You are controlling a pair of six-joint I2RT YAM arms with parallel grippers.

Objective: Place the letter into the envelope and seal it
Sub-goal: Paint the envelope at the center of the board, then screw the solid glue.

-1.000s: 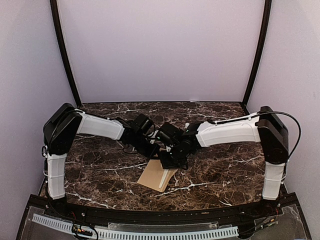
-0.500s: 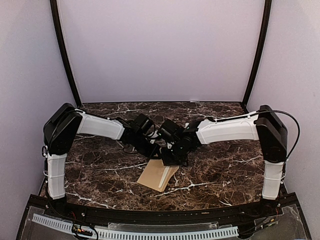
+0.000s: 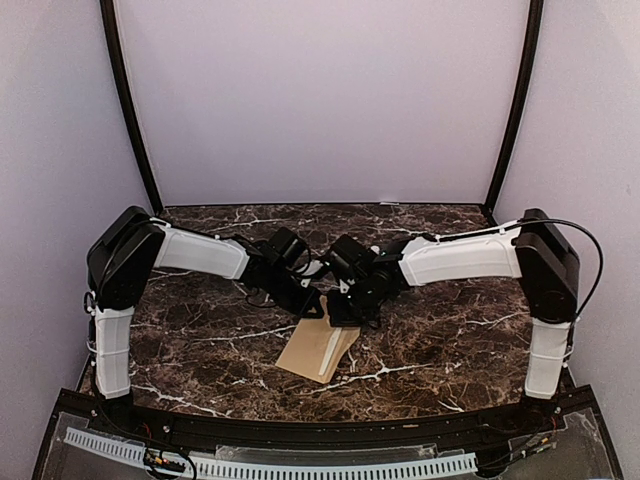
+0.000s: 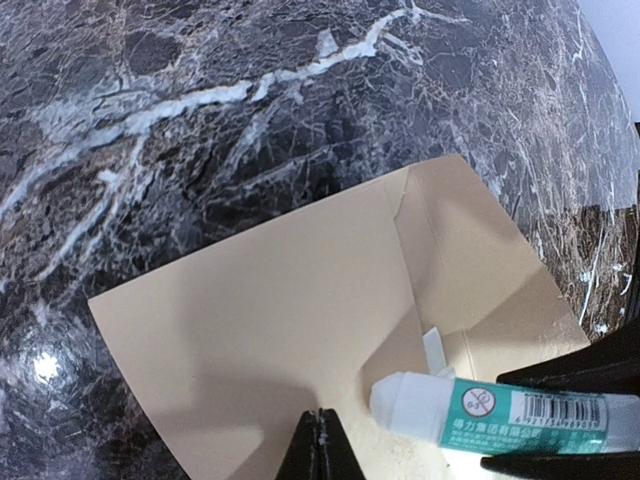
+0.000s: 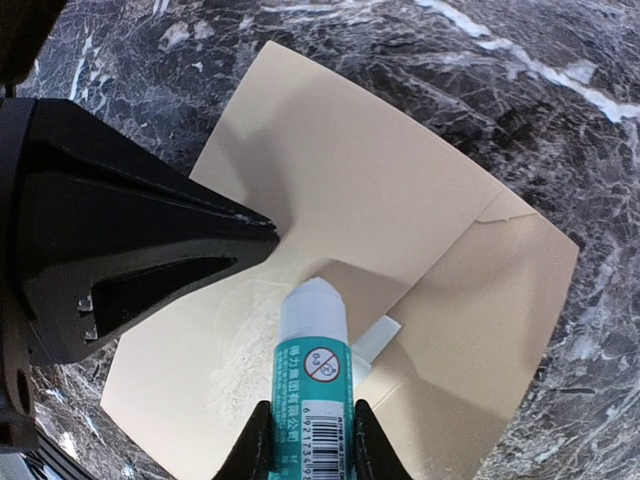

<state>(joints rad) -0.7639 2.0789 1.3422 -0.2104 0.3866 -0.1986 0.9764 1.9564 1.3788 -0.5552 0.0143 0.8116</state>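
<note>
The kraft-brown envelope (image 3: 310,355) (image 4: 270,310) (image 5: 380,190) lies flat on the marble, flap open to the right. My left gripper (image 3: 318,310) (image 4: 318,415) is shut with nothing in it, its tip pressed on the envelope's body. My right gripper (image 3: 342,316) (image 5: 310,415) is shut on a teal and white glue stick (image 5: 313,340) (image 4: 480,405). The stick's white tip is over the envelope's body, beside a whitish smear (image 5: 240,330). The letter is hidden; only a small pale sliver (image 5: 375,338) (image 4: 432,350) shows at the envelope's mouth.
The dark marble table (image 3: 450,340) is boxed in by pale walls and two black corner posts (image 3: 130,110). A black rail (image 3: 300,430) runs along the near edge. Both forearms meet close together above the table's middle.
The right arm has drawn the glue stick a little back. The left arm and the envelope have stayed put.
</note>
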